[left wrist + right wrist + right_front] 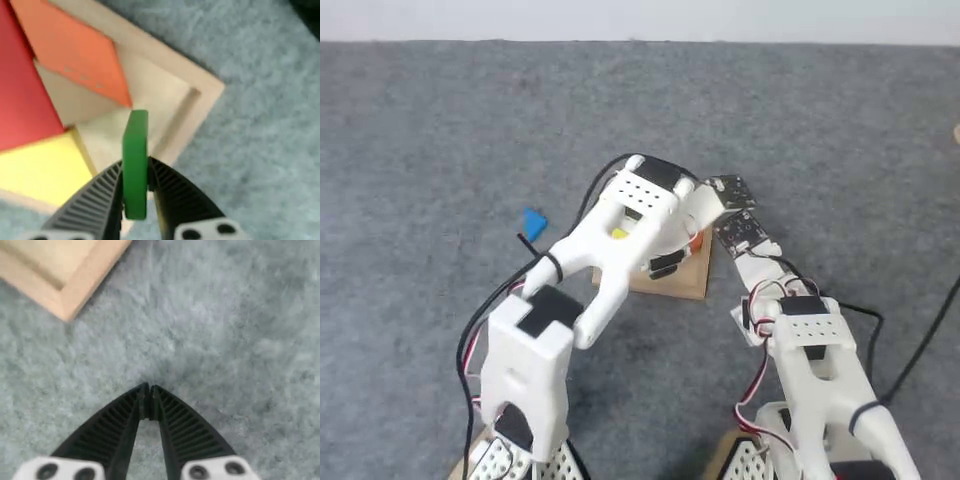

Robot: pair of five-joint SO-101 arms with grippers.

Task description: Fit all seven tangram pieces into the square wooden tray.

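My left gripper (135,172) is shut on a green piece (135,160), held on edge just above a bare corner of the square wooden tray (200,107). Inside the tray lie an orange piece (75,50), a red piece (20,95) and a yellow piece (40,167). In the high view the left arm (620,240) covers most of the tray (685,280). A blue piece (534,221) lies on the carpet away from the tray. My right gripper (149,402) is shut and empty above the carpet, beside a tray corner (75,285).
Grey carpet (440,130) covers the table on all sides. The right arm (800,340) stands close beside the tray, with its wrist boards next to the left arm's head. Cables trail at the right edge.
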